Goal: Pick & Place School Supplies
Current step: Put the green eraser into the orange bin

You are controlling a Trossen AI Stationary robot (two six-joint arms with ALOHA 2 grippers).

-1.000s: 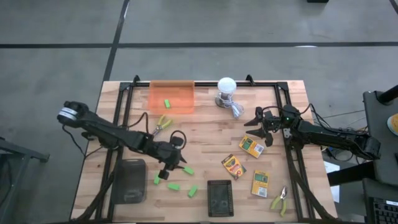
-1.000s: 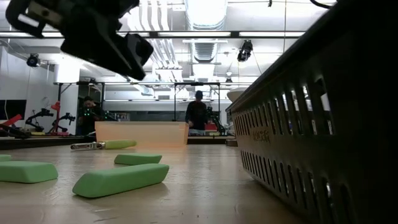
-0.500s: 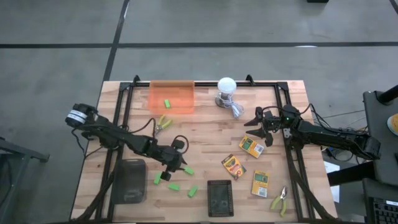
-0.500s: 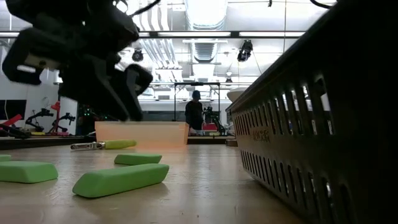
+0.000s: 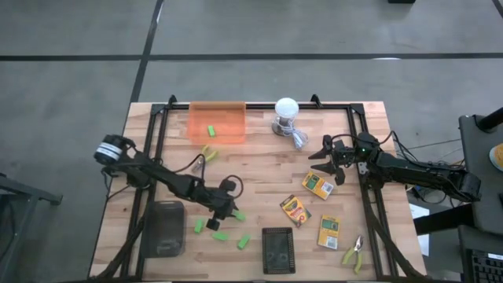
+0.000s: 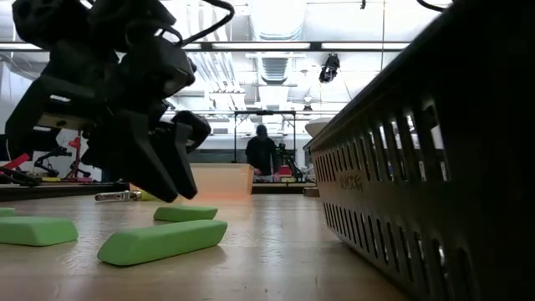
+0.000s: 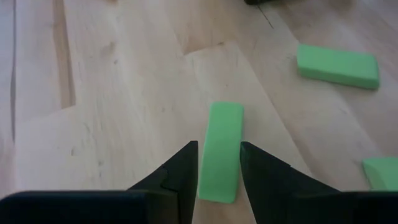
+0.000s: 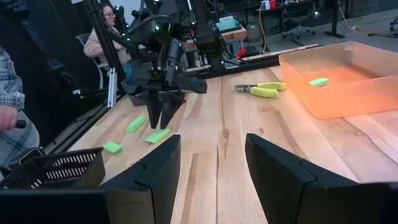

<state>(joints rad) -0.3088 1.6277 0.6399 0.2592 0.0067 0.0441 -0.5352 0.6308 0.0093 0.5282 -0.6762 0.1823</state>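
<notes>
The left end effector (image 7: 219, 163) hangs low, fingers narrowly apart on either side of a small green rubbery block (image 7: 220, 151) lying flat on the wooden counter (image 7: 124, 93), lined up for grabbing. The right end effector (image 8: 211, 163) waits open.

Left gripper (image 5: 222, 211) lowered, fingers apart; right gripper (image 5: 324, 152) open, waiting

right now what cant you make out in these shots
- Low view: the left gripper hides part of the orange bin and the pliers.
- Left wrist view: a green block is cut off by the edge.
- High view: print on the crayon boxes is too small to read.
</notes>
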